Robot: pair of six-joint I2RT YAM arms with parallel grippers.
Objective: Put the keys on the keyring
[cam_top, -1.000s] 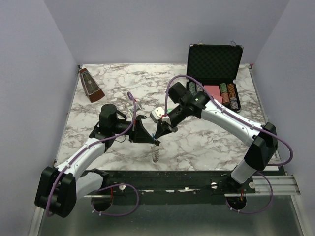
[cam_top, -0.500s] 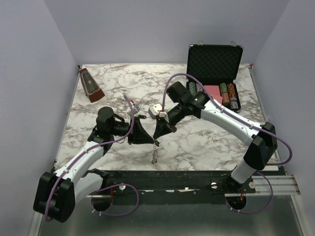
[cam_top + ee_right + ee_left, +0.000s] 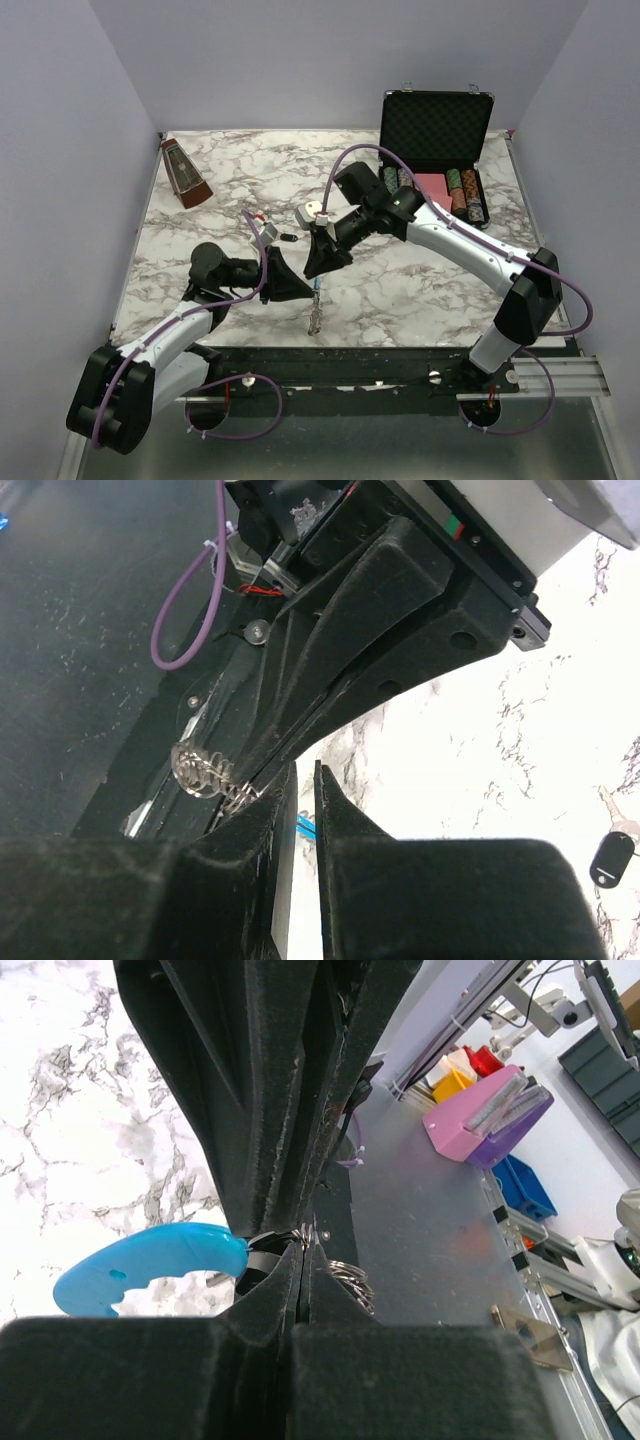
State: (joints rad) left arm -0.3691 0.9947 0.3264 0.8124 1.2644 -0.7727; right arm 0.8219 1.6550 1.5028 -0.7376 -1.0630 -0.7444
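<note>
The keyring (image 3: 315, 310) is a loop of silvery, chain-like links with a light blue curved section. In the top view it hangs as a short strand below the two meeting grippers, its lower end well above the marble table (image 3: 240, 180), near the front edge and about midway across. The left wrist view shows the blue section (image 3: 150, 1265) jutting out to one side of the fingertips, with small silvery rings bunched on the other side. The right wrist view shows silvery coils (image 3: 205, 770) at the tip of the other arm's fingers.

The left arm lies low, reaching from its base at the near left towards the table's middle. The left gripper (image 3: 290, 283) has its fingers pressed together on the keyring's metal just beside the blue section. The right arm arches from the near right, past the open black case (image 3: 437, 125) with its poker chips (image 3: 467, 195), and tilts down towards the left. The right gripper (image 3: 320, 268) meets the left one tip to tip. Its fingers (image 3: 340, 820) leave only a narrow slit, with a sliver of blue behind it; whether they hold anything cannot be told.

A black-headed key (image 3: 607, 852) lies apart on the marble
</note>
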